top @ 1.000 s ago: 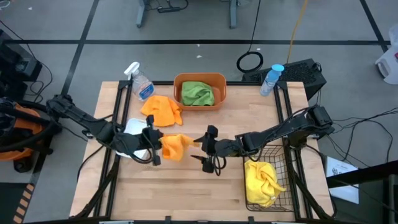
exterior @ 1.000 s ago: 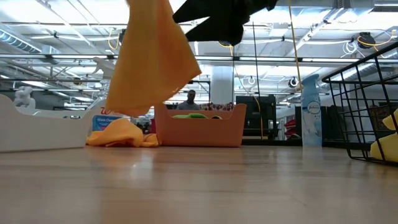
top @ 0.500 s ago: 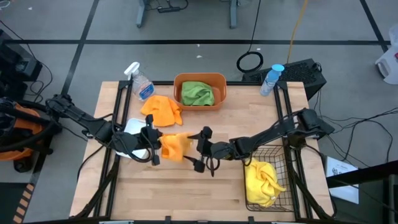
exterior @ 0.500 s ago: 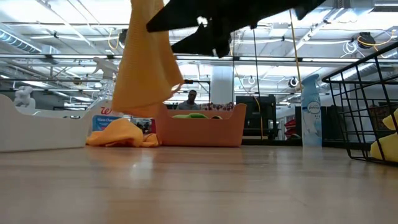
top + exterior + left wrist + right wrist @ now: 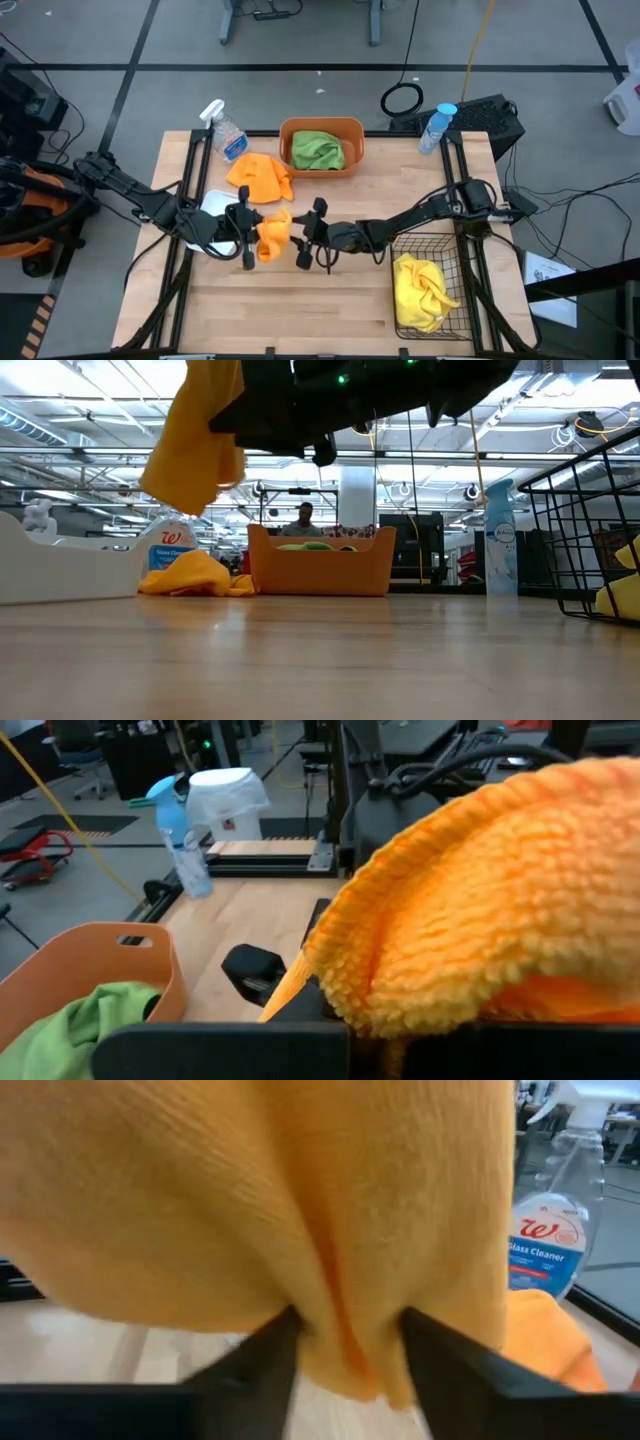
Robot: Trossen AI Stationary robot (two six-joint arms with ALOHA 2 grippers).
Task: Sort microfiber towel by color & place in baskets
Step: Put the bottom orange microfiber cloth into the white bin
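A: At the near right, the black wire-mesh basket (image 5: 428, 290) already holds a crumpled yellow microfiber towel (image 5: 420, 288).

B: Mid-counter, the left end effector (image 5: 247, 232) is pinching an orange microfiber towel (image 5: 270, 233); the right end effector (image 5: 305, 234) is closing to pinch it too.

A: Farther back, another orange cloth (image 5: 260, 176) waits; green towel (image 5: 317, 150) sits in the orange plastic tub (image 5: 350, 128).

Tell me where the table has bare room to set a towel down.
Bare wood lies along the near edge, left of the wire basket, and between the orange tub and blue bottle. The middle is crowded by both grippers.
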